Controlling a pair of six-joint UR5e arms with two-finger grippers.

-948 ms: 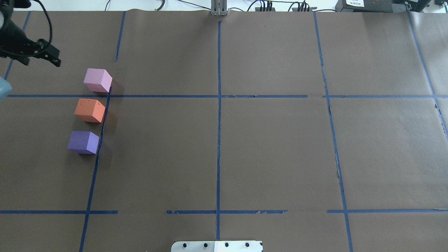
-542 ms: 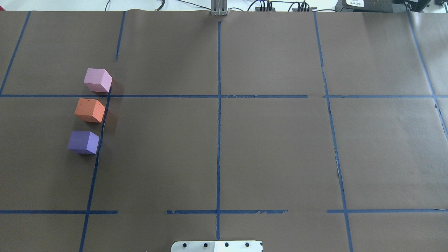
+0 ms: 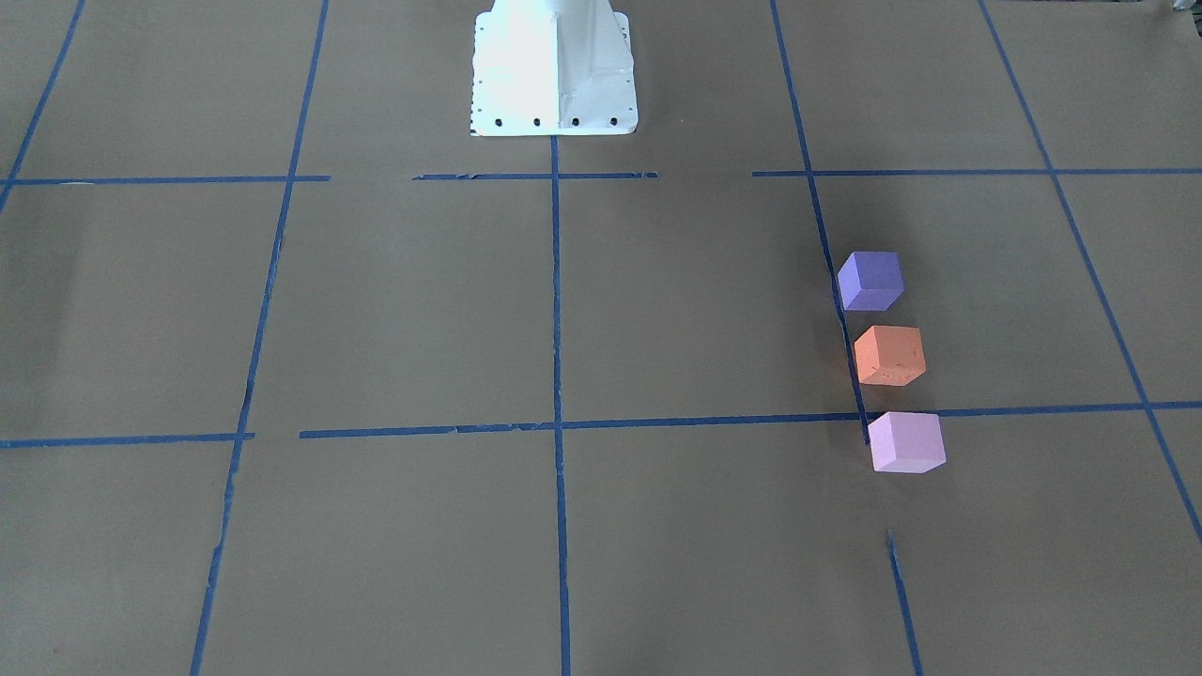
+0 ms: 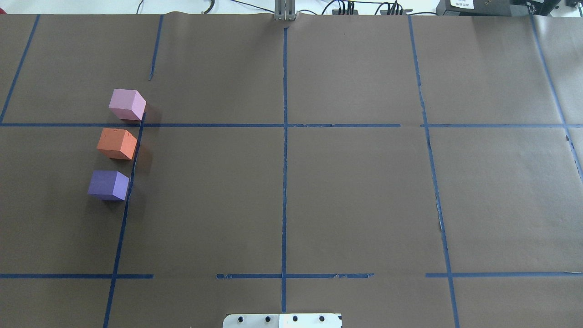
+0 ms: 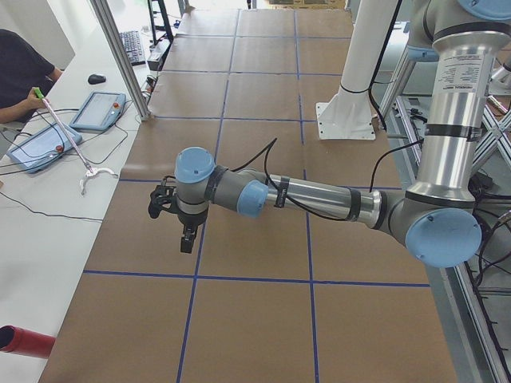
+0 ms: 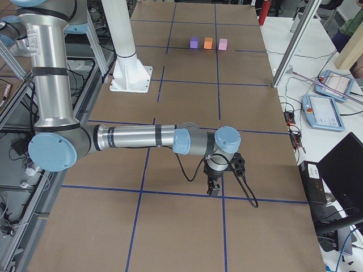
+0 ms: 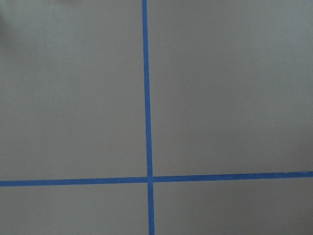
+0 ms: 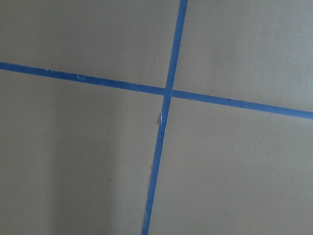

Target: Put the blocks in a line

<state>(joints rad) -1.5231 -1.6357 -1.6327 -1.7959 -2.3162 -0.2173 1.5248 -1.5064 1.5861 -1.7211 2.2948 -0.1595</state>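
Observation:
Three cubes stand in a column along a blue tape line at the table's left in the overhead view: pale pink-lilac block (image 4: 127, 104) farthest, orange block (image 4: 117, 143) in the middle, violet-blue block (image 4: 108, 185) nearest. Small gaps separate them. They also show in the front-facing view: violet-blue (image 3: 870, 280), orange (image 3: 890, 355), pink-lilac (image 3: 905, 441). My left gripper (image 5: 185, 242) shows only in the exterior left view, pointing down over bare table beyond the blocks; I cannot tell its state. My right gripper (image 6: 214, 187) shows only in the exterior right view, far from the blocks; I cannot tell its state.
The robot's white base plate (image 4: 282, 320) sits at the near table edge. Blue tape lines (image 4: 284, 136) grid the brown table cover. An aluminium post (image 5: 120, 56) and a side bench with tablets (image 5: 97, 110) border the table's far side. An operator (image 5: 20, 76) sits there.
My left gripper was at the overhead view's upper left corner 0.9 s ago and has moved out of that view. The three blocks have not moved.

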